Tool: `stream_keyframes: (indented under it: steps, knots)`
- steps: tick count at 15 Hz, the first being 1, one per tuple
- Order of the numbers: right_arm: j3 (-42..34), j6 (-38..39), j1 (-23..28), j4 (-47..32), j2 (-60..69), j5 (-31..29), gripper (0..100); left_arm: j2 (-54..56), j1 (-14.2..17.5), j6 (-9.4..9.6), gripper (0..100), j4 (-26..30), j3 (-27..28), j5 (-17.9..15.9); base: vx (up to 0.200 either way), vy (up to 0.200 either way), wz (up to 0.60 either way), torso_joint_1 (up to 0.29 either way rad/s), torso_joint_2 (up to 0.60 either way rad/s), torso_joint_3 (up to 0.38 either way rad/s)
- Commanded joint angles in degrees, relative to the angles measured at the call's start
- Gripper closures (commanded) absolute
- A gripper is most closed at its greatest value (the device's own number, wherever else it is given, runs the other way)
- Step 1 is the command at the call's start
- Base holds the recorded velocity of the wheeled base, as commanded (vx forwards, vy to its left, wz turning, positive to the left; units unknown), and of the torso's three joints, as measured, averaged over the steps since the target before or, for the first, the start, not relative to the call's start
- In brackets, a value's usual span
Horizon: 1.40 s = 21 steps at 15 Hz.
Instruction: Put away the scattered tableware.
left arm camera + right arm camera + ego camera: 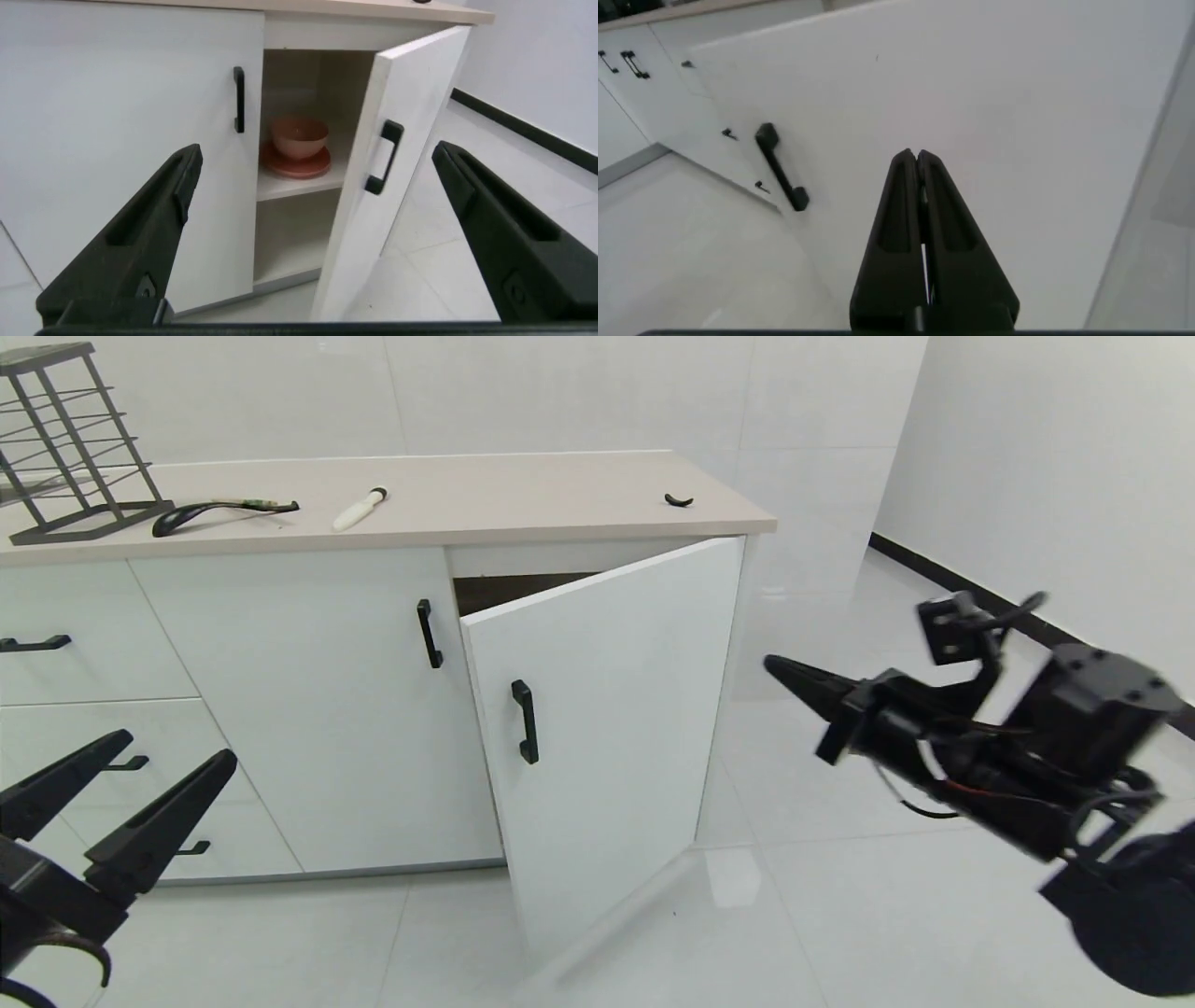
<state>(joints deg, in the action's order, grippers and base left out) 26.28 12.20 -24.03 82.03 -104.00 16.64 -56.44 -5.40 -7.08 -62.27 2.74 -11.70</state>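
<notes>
A black ladle [215, 511] and a white-handled utensil [359, 510] lie atop the cabinet [308, 709]; inside it a pink bowl [300, 136] sits on a plate [296, 166]. Before the cabinet the left gripper [177, 747] gapes empty, the right gripper [771, 664] clenched on nothing.

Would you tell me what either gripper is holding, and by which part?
Nothing: the left gripper is open and empty, the right gripper shut on nothing.
</notes>
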Motion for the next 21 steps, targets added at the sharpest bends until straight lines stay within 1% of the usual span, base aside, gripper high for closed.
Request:
stream_keyframes:
  steps: [1,2,3,4,5,7,8,9,10,11,15,16,18,19,20,21]
  knots:
    - [-18.55,-0.25,12.95,-3.9,29.38,-0.03,100,-0.07,-0.14,-0.04,0,0.22,-0.11,0.01,0.0,0.0,0.0,0.0,0.0,0.0]
    - [-20.04,-0.16,15.24,-4.95,32.19,-0.03,100,-0.16,-0.14,0.05,0,0.39,-0.11,0.01,0.0,0.2,0.0,0.007,0.01,0.007]
    - [-24.0,-0.07,20.51,-8.64,39.75,-0.2,100,0.02,-0.14,0.05,0,0.92,-0.11,0.01,0.0,0.2,0.0,0.002,0.0,0.002]
    - [-25.93,0.01,22.45,-11.28,44.23,-0.2,100,0.1,-0.14,0.05,0,1.19,-0.11,0.01,0.2,0.2,0.0,-0.002,0.0,0.002]
    - [-26.28,0.37,23.24,-17.08,50.47,-0.2,100,0.1,-0.14,0.14,0,1.54,-0.19,0.01,0.2,0.2,0.0,-0.002,0.0,0.012]
    - [-26.28,0.28,23.06,-30.61,62.07,0.06,100,0.1,-0.84,0.23,0,1.71,-0.72,0.01,0.2,0.2,0.0,0.0,0.0,0.012]
    - [-25.84,0.28,22.71,-37.03,67.0,0.15,100,0.19,-1.89,0.32,0,1.54,-0.9,0.01,0.0,0.0,0.0,0.0,0.0,0.0]
    - [-25.32,0.01,22.71,-42.39,71.57,0.15,100,0.72,-2.42,0.23,0,1.54,-0.9,0.1,0.0,0.0,0.0,0.0,0.0,0.0]
    - [-25.14,-0.16,22.71,-45.03,74.2,0.23,100,1.16,-2.51,0.23,0,1.71,-0.9,0.01,0.0,0.0,0.0,0.0,0.0,0.0]
    - [-25.23,-0.43,22.62,-50.3,80.62,0.94,100,1.51,-2.6,0.23,0,1.8,-0.9,0.01,0.0,0.0,0.0,0.0,0.0,0.0]
    - [-25.49,-0.69,23.5,-61.38,93.98,1.82,100,1.51,-2.6,0.23,0,1.71,-0.9,0.01,0.0,0.0,0.0,0.0,0.0,0.0]
    - [-25.58,-2.71,23.76,-66.3,97.76,1.9,100,1.51,-2.6,0.23,0,1.8,-0.9,0.01,0.0,0.0,0.0,0.0,0.0,0.0]
    - [-25.67,-3.5,23.5,-71.13,101.36,1.99,100,1.51,-2.6,0.23,0,1.8,-0.99,0.01,0.0,0.0,0.0,0.0,0.0,0.0]
    - [-26.02,-5.0,23.85,-74.56,102.86,2.08,100,1.51,-2.6,0.32,0,1.8,-0.99,0.1,0.0,0.0,0.0,0.0,0.0,0.0]
    - [-26.11,-10.62,23.94,-78.87,103.03,0.85,100,1.6,-2.42,0.4,0,1.8,-1.07,0.1,0.0,0.0,0.0,0.0,0.0,0.0]
    - [-26.02,-12.47,23.94,-79.83,103.03,-0.2,100,1.69,-2.25,0.84,0,1.89,-1.07,0.19,0.0,0.0,0.0,0.0,0.0,0.0]
